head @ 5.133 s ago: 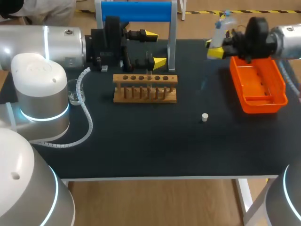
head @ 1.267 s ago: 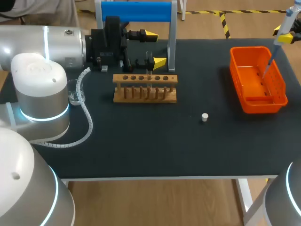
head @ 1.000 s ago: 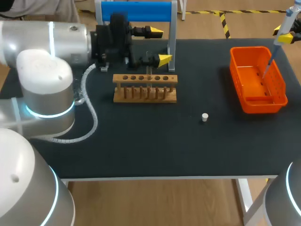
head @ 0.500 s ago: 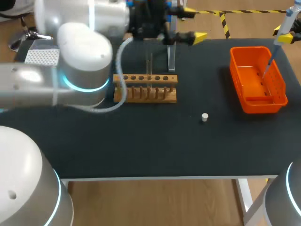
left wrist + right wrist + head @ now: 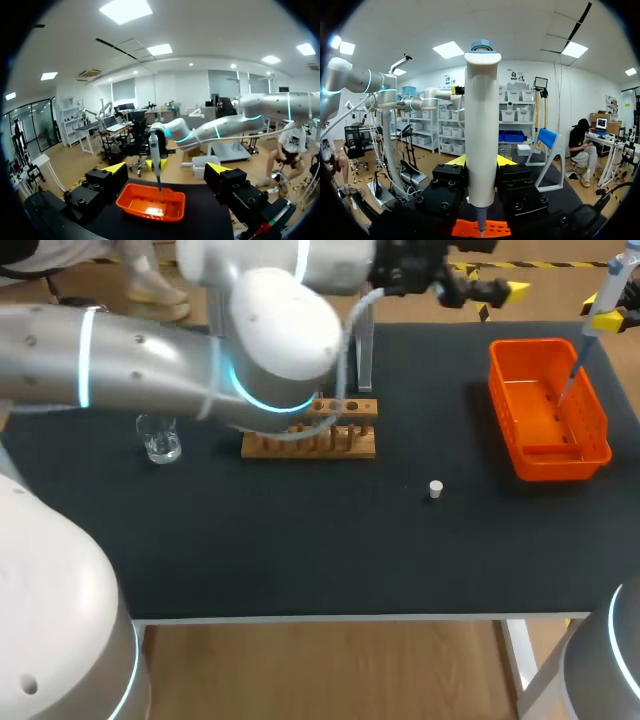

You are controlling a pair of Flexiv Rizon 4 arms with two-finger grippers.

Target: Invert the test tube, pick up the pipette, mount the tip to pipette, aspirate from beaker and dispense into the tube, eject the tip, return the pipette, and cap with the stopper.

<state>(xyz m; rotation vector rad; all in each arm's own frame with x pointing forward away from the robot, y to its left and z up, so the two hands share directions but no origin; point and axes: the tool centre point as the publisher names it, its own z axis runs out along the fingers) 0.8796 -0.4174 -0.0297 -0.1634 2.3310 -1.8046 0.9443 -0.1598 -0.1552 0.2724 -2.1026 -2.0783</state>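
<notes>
Right wrist view: the pipette [image 5: 482, 135] is clamped upright between the fingers of the right gripper [image 5: 481, 161], its nozzle below them, above the orange tray [image 5: 495, 230]. It is judged light, stiff, smooth (nozzle fragile), best gripped by the thick barrel. The left gripper [image 5: 166, 168] is spread wide, empty

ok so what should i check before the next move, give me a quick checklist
1. White pipette clamped between the right fingers: ok.
2. Pipette's tip over the orange plastic basket: ok.
3. Left fingers open, apart from the pipette: ok.
4. Clear glass beaker upright: ok.
5. Small white stopper lying free on the black table: ok.
6. Test tube seated in the wooden rack: cannot tell, the left arm covers it.
</notes>
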